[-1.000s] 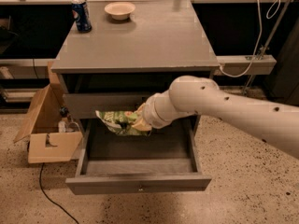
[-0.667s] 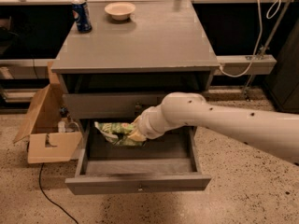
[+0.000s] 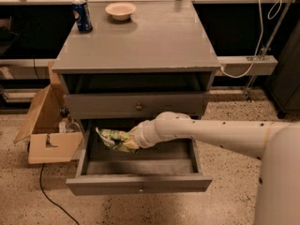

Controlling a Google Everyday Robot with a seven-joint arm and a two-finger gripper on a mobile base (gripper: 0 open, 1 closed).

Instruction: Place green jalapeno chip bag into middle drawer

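Observation:
The green jalapeno chip bag is crumpled and light green, held at the left back of the open middle drawer, just above its floor. My gripper is at the end of the white arm that reaches in from the right. It is shut on the bag's right end and sits inside the drawer opening. The drawer is pulled far out, and its grey floor is bare in front of the bag.
The upper drawer with its knob is closed right above my arm. A blue soda can and a bowl stand on the cabinet top. An open cardboard box sits on the floor to the left, with a black cable below it.
My arm has gone down and deeper into the open drawer, carrying the bag lower and a little left. The drawer has not moved.

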